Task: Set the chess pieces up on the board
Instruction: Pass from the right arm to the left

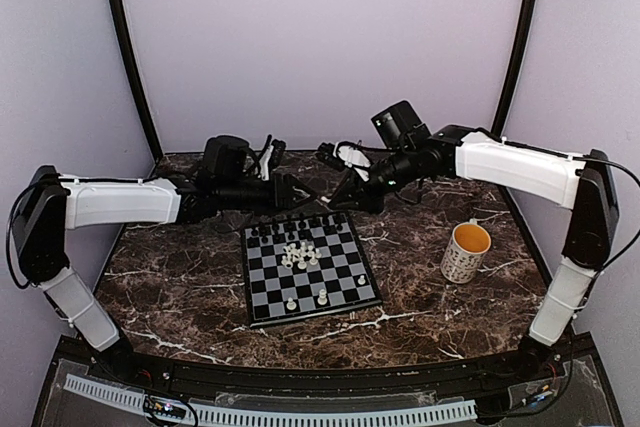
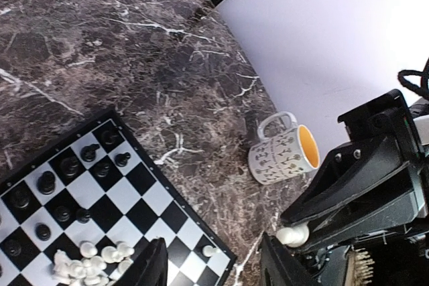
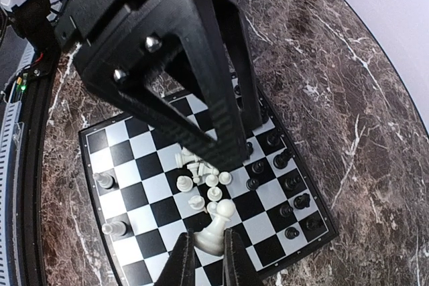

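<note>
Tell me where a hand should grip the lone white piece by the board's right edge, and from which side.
Pinch the lone white piece across its upper body, coming straight down from above: it stands upright with nothing close around it, so fingers likely fit either side.

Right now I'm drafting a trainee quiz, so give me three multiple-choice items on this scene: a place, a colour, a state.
1. The white patterned ceramic mug stands: A on the marble table, right of the black-and-white checkered board; B on the board; C left of the board.
2. The mug's inside is: A blue; B green; C orange.
3. The right jaws are: A wide open; B shut on a white chess piece; C shut on the mug.
Key: A, it stands off the board's right edge; C, orange shows inside its rim; B, the piece is pinched between them.
</note>
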